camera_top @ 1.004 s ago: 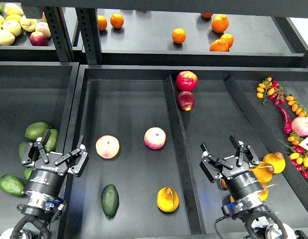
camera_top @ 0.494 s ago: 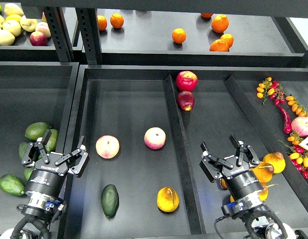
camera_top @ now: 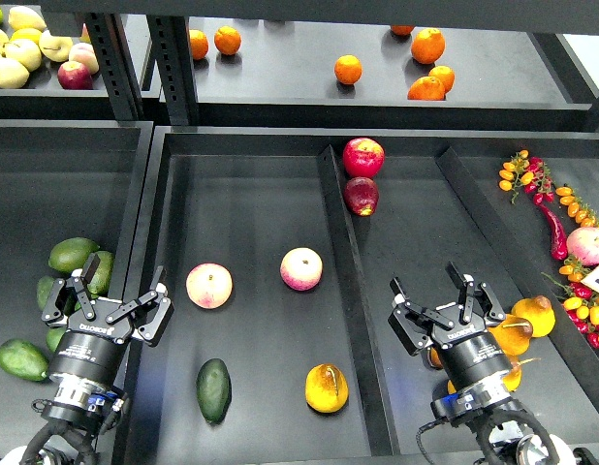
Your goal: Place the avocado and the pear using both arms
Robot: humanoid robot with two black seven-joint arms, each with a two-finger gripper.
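A dark green avocado (camera_top: 213, 389) lies at the front of the middle bin, beside a yellow-orange pear (camera_top: 327, 387) with a reddish streak. My left gripper (camera_top: 108, 299) is open and empty, left of the avocado, over the bin divider. My right gripper (camera_top: 444, 306) is open and empty in the right bin, right of the pear. Several more avocados (camera_top: 73, 255) lie in the left bin and more yellow pears (camera_top: 535, 315) lie by my right wrist.
Two pink-yellow peaches (camera_top: 209, 286) (camera_top: 301, 268) lie in the middle bin (camera_top: 251, 203). Two red apples (camera_top: 362, 157) sit at the divider's far end. Oranges (camera_top: 348, 69) and pale apples (camera_top: 28, 48) are on the upper shelf. Peppers and small tomatoes (camera_top: 571, 208) fill the far right.
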